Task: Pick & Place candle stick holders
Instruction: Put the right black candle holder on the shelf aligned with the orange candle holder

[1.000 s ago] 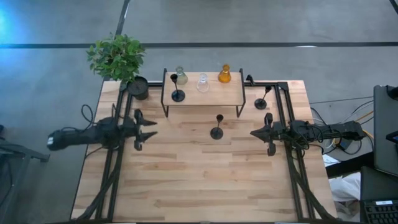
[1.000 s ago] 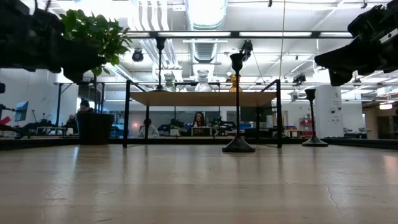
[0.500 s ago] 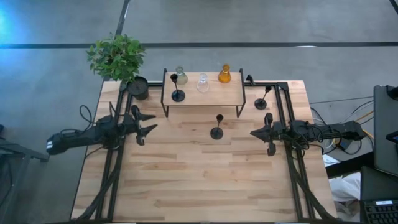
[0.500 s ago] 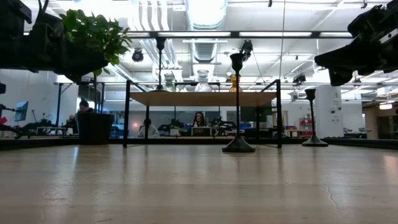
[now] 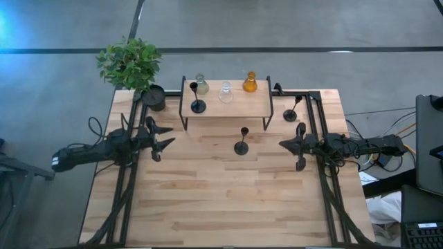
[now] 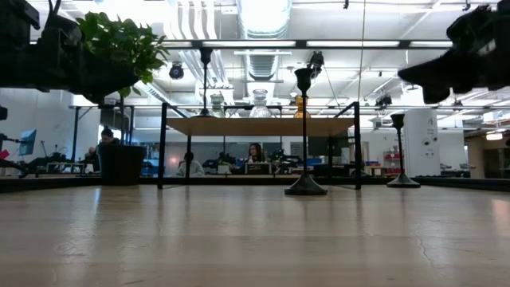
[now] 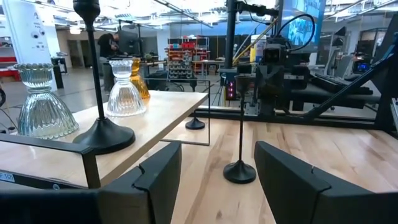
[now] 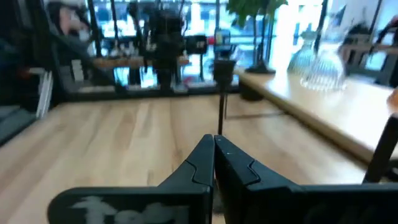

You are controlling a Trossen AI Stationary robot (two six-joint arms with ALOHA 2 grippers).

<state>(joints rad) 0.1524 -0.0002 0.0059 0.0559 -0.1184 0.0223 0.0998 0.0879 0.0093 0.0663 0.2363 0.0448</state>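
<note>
One black candle stick holder (image 5: pixel 241 147) stands on its disc base mid-table, between my two grippers. A second black one (image 5: pixel 197 106) stands on the raised wooden shelf (image 5: pixel 235 107) beside an olive glass holder (image 5: pixel 201 85), a clear one (image 5: pixel 225 92) and an amber one (image 5: pixel 250 83). A third black one (image 5: pixel 290 115) stands on the table right of the shelf. My left gripper (image 5: pixel 169 136) hovers open at the table's left, pointing level at the mid-table holder (image 7: pixel 240 169). My right gripper (image 5: pixel 281 145) hovers shut at the right, pointing level toward that holder (image 8: pixel 221 99).
A black plant pot (image 5: pixel 154 97) with a leafy plant (image 5: pixel 129 62) stands at the far left corner, just left of the shelf. Black frame rails (image 5: pixel 131 173) run along both table sides under the arms. The near half of the tabletop (image 5: pixel 221 207) is bare wood.
My left gripper has swung a little toward the table's far edge, staying open and level. My right gripper has turned slightly at its wrist, staying in place and shut. No holder has moved.
</note>
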